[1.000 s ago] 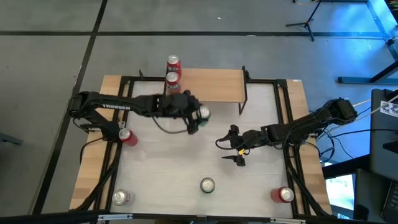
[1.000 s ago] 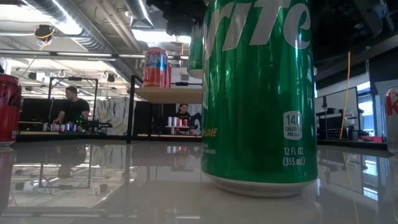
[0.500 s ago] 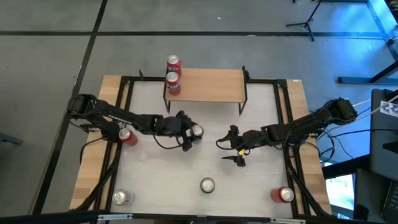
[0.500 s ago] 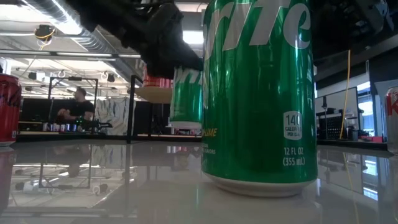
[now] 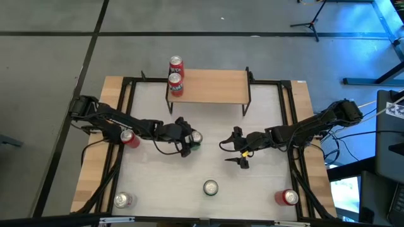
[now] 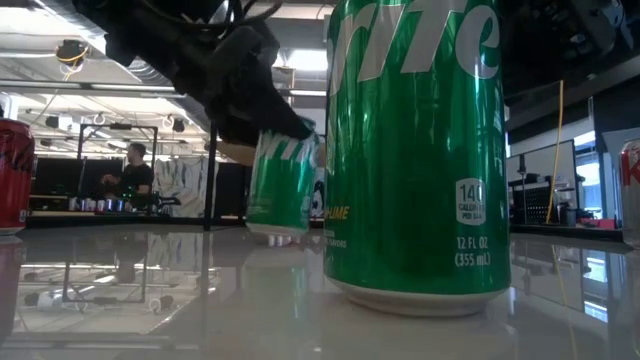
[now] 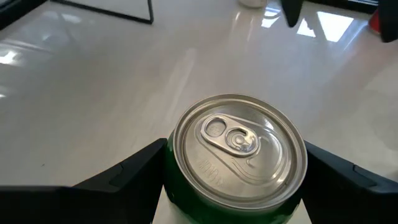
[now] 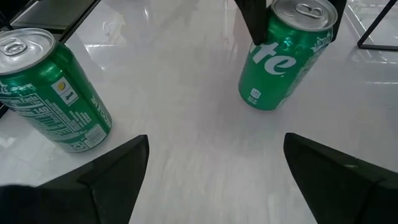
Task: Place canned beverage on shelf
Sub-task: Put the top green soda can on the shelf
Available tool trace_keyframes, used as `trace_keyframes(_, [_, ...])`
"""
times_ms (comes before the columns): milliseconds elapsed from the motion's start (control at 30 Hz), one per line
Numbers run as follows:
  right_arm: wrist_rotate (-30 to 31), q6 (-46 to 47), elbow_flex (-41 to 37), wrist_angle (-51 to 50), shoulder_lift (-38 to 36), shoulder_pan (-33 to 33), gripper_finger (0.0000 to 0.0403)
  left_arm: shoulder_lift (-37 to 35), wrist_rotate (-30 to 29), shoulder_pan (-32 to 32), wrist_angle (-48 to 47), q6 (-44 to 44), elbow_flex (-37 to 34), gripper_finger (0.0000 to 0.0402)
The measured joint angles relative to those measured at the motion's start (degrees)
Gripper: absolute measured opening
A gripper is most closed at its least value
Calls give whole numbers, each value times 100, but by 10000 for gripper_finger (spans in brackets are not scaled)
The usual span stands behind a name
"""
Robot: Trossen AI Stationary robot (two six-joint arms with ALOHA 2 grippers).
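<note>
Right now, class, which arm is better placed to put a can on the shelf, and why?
Left. The left gripper already clamps the green Sprite can just before the shelf; the right gripper is open and empty.

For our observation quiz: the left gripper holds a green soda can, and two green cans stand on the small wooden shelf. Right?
Not quite. The left gripper does hold the green soda can, but the two cans at the small wooden shelf are red, as the high view shows.
</note>
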Motion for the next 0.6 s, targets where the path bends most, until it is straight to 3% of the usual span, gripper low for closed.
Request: trace_keyframes(600, [0, 0, 0, -2, -2, 0, 370, -7, 9, 7, -49, 17, 10, 334])
